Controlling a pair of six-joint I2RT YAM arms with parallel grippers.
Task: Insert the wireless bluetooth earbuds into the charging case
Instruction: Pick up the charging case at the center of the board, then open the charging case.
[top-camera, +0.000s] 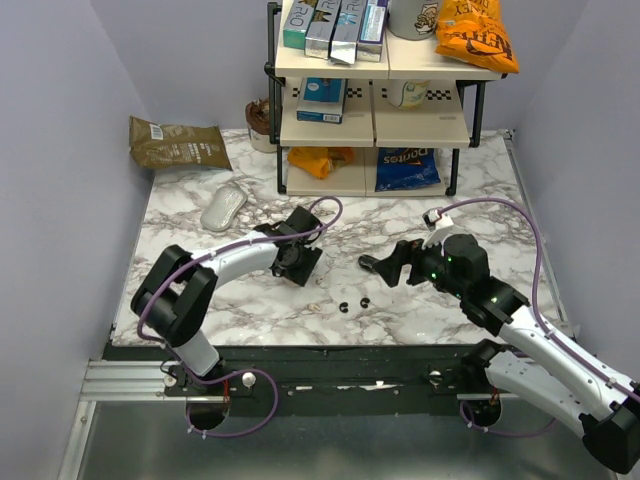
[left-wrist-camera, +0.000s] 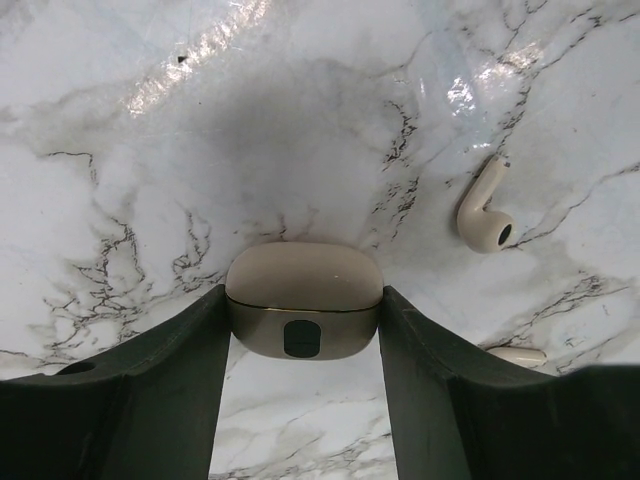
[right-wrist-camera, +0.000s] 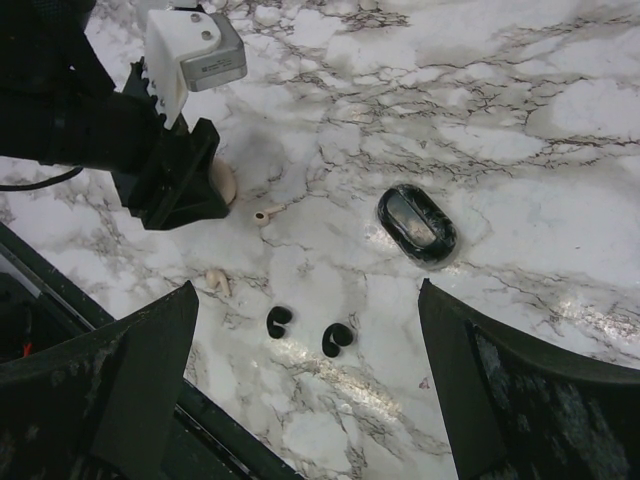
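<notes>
Right claw is spread wide over the marble worktop, nothing in it. Two little black earbuds sit side by side between its fingers, not touching. A black oval pod lies further out. The left arm is top left, with a beige case peeking out beside it and two beige buds near it.

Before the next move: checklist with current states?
1. The left end effector straddles the beige charging case: ok.
2. Firm grip on it: ok.
3. Its lid open: not ok, looks shut.
4. The right end effector open, nothing in it: ok.
5. Both black earbuds loose on the marble table, nothing over them: ok.
6. The black oval case open: cannot tell.
</notes>
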